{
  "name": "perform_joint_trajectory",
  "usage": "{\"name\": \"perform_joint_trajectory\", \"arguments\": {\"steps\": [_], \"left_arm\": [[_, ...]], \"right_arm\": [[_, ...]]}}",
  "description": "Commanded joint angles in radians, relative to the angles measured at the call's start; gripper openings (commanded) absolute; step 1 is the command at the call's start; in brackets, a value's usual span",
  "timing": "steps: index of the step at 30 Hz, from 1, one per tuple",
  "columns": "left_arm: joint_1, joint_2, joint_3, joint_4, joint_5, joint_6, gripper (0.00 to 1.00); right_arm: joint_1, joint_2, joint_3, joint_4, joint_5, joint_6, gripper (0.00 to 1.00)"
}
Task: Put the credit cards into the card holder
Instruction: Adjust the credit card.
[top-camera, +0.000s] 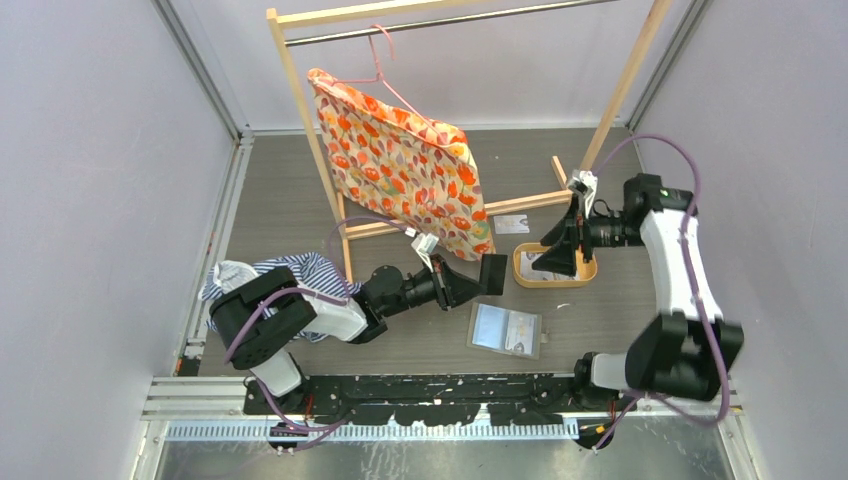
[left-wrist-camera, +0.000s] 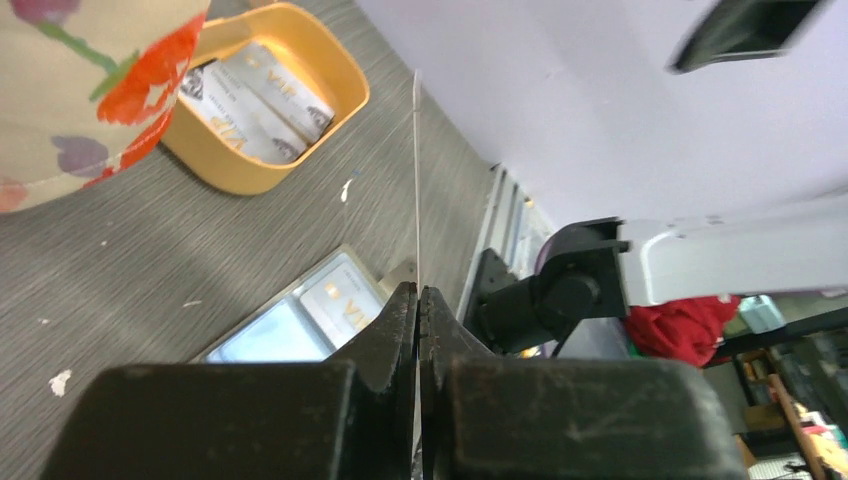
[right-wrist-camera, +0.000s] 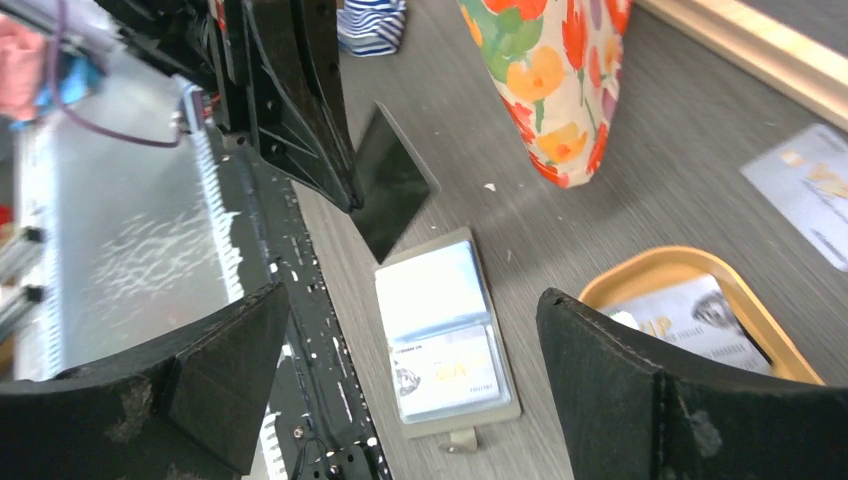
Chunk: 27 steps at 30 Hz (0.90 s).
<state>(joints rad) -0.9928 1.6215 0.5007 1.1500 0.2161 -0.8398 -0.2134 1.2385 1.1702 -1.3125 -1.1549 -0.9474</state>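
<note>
Left pincer (left-wrist-camera: 418, 300) clamps black card (right-wrist-camera: 392, 185) — right pincer (top-camera: 556, 262) agape.

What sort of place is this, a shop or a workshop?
Probably a robotics test cell: plain wall panels box in a table carrying the left arm and right arm, with staged props like a clothes rack.

Pale walls (top-camera: 90, 150) enclose a grey wood-grain tabletop (top-camera: 270, 200). Toward its far edge stands a wooden clothes rack (top-camera: 299, 110), a floral cloth (top-camera: 400, 170), perhaps a bag, hanging from its rail (top-camera: 450, 21).
</note>
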Motion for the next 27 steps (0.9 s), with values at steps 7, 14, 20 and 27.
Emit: {"name": "perform_joint_trajectory", "arguments": {"steps": [7, 14, 20, 27], "left_arm": [[0.016, 0.097, 0.108, 0.281, 0.086, -0.137, 0.00], [0.017, 0.121, 0.140, 0.281, 0.091, -0.156, 0.00], [0.013, 0.133, 0.149, 0.281, 0.109, -0.174, 0.00], [0.013, 0.129, 0.135, 0.281, 0.102, -0.176, 0.00]], "right_arm": [[0.175, 0.131, -0.088, -0.043, -0.119, 0.078, 0.81], [0.178, 0.056, -0.151, 0.254, -0.140, 0.415, 0.71], [0.139, 0.070, -0.104, 0.273, -0.182, 0.476, 0.57], [0.101, 0.054, -0.105, 0.267, -0.164, 0.472, 0.39]]}}
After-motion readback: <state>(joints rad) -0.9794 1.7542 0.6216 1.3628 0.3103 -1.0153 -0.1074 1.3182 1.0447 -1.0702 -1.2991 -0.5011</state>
